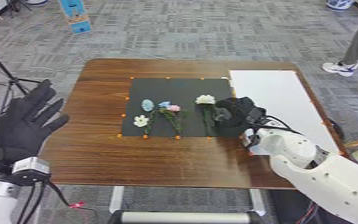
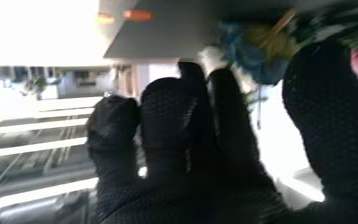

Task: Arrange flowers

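Observation:
On the black mat (image 1: pixel 162 131), a white flower (image 1: pixel 206 99) with a long green stem lies at the right. My right hand (image 1: pixel 238 111) is over the mat's right edge, right beside that stem; whether it touches cannot be told. A blue flower (image 1: pixel 165 104) and a pink flower (image 1: pixel 175 108) lie mid-mat, with a pale blue bloom (image 1: pixel 147 105) and a white daisy (image 1: pixel 141 121) at the left. In the right wrist view, my right hand (image 2: pixel 171 120) has extended fingers and a separate thumb, near a blue bloom (image 2: pixel 257 55). My left hand (image 1: pixel 23 122) stands open left of the table.
A white board (image 1: pixel 286 100) lies on the right of the brown table (image 1: pixel 91 150), next to the mat. Orange markers dot the mat's edges. A black tripod stands beyond the table's left side.

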Controlling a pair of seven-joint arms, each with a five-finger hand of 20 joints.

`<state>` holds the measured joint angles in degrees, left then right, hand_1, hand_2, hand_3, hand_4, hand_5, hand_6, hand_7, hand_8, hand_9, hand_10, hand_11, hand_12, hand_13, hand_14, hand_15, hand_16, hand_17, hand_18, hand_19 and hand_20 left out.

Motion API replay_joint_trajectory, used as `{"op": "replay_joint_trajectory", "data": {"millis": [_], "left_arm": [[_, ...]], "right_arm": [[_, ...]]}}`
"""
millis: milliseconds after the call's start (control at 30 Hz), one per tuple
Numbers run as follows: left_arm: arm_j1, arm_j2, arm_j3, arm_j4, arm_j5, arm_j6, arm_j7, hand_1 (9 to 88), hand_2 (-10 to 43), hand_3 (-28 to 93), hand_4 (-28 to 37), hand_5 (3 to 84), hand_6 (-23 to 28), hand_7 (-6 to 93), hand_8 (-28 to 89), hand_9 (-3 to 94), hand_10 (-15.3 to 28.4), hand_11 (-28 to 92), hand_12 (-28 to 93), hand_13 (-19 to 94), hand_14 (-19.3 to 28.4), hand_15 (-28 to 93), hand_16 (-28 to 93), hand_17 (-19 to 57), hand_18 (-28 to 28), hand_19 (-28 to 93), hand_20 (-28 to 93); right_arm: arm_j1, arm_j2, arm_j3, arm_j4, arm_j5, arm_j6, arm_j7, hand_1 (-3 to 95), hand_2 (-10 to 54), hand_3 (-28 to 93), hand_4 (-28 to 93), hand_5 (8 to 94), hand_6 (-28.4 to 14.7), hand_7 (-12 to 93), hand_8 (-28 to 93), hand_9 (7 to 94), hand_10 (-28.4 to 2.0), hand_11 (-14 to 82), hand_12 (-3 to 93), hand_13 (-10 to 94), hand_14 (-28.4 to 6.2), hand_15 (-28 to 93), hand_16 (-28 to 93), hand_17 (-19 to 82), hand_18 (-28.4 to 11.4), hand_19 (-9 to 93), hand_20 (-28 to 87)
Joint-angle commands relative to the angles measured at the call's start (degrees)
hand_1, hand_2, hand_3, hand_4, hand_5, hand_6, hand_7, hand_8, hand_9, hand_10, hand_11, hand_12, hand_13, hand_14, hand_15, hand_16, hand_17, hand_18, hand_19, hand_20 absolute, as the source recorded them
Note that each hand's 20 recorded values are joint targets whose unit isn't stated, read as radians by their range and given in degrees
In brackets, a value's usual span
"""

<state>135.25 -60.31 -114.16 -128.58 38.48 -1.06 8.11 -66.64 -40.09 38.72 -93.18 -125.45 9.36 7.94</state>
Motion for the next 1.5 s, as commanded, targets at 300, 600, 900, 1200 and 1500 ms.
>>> {"op": "replay_joint_trajectory", "data": {"millis": [300,600,900,1200,1500], "left_arm": [[-2.40,0.26,1.70,1.06,4.67,0.38,-3.07,26.1,-9.2,61,-28.3,21.9,1.4,14.1,-8,17.2,7.8,8,21,13,12.4,7,7,-15.2,22.3,35,5],[-4.44,-0.51,2.53,2.59,5.56,-3.08,-3.25,28.4,-9.5,59,-28.3,17.7,0.5,15.1,-8,14.3,6.5,7,22,12,11.5,5,7,-14.9,22.3,35,6],[-5.45,-1.29,4.52,2.52,8.10,-1.88,-4.45,27.6,-9.5,59,-28.3,19.2,1.0,14.3,-8,14.5,6.7,4,24,11,11.3,2,8,-16.8,20.4,32,5],[-7.69,-2.94,8.54,4.26,10.41,-2.17,-4.66,27.7,-9.5,60,-28.3,20.2,1.3,14.2,-8,14.8,6.9,5,24,11,10.2,2,9,-16.6,19.7,32,6],[-8.17,-3.96,8.76,4.61,10.06,-3.74,-5.42,34.3,-8.7,45,-28.3,18.8,1.2,12.0,-7,13.2,6.5,0,25,9,10.8,-2,10,-17.6,23.3,34,5]], "right_arm": [[-39.18,-2.51,45.74,-13.43,72.91,5.85,-26.14,15.7,-0.3,87,-24,35.2,-3.6,14,-9,31.8,-12.3,10.8,21.6,16,-11.4,31,20,1,-21.6,46,31],[-49.10,-16.28,56.14,-15.47,101.23,-12.62,-27.54,14.8,1.5,86,-22,34.6,-2.1,6,-7,33.0,-10.8,2.7,20.0,19,-9.7,6,31,-3,-20.2,35,18],[-51.39,-25.40,60.92,-16.35,89.78,-19.79,-24.61,14.6,-1.4,83,-23,32.7,-2.2,4,-7,31.6,-9.7,1.9,18.0,19,-8.9,-2,34,-4,-19.1,30,16],[-51.99,-26.28,62.22,-18.13,82.01,-25.68,-20.21,14.1,-4.2,80,-23,25.2,-8.1,-2,-5,23.7,-11.8,-1.5,15.2,16,-9.3,-9,35,-6,-18.6,29,12],[-51.34,-26.24,60.02,-18.76,75.05,-19.37,-20.70,14.2,-4.3,80,-23,29.4,-5.1,1,-5,24.7,-9.8,-0.9,15.8,15,-8.4,-10,36,-8,-18.0,29,11]]}}
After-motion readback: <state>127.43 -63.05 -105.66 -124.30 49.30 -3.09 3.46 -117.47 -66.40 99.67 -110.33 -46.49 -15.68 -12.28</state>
